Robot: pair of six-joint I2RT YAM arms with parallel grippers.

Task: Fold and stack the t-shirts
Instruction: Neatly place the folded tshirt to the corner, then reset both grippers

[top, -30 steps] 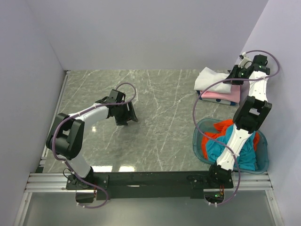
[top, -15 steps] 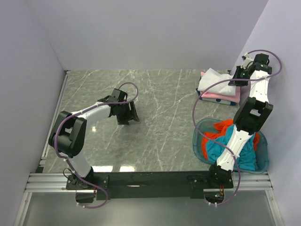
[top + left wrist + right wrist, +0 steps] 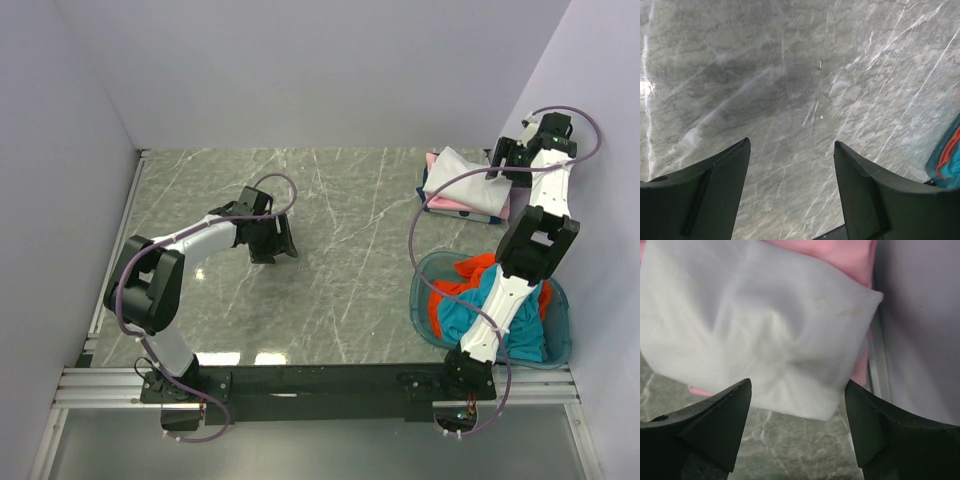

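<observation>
Right gripper (image 3: 797, 390): jaws wide, holds nothing, just above white shirt (image 3: 755, 325). The white lies rumpled and skewed on pink shirt (image 3: 840, 255), far right corner by the wall. Best lift straight up, no snagging; stack looks like it needs squaring. Left gripper (image 3: 790, 150): open, empty, over table (image 3: 790, 60). 2 shirts, teal (image 3: 462, 318) and orange (image 3: 470, 270), are in basket (image 3: 417, 290).

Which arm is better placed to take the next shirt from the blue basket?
Probably the right. The round translucent blue plastic basket, holding the teal t-shirt and orange-red t-shirt, stands beneath that arm's forearm, and the right gripper is open. The left gripper hovers open over the table, farther away.
</observation>
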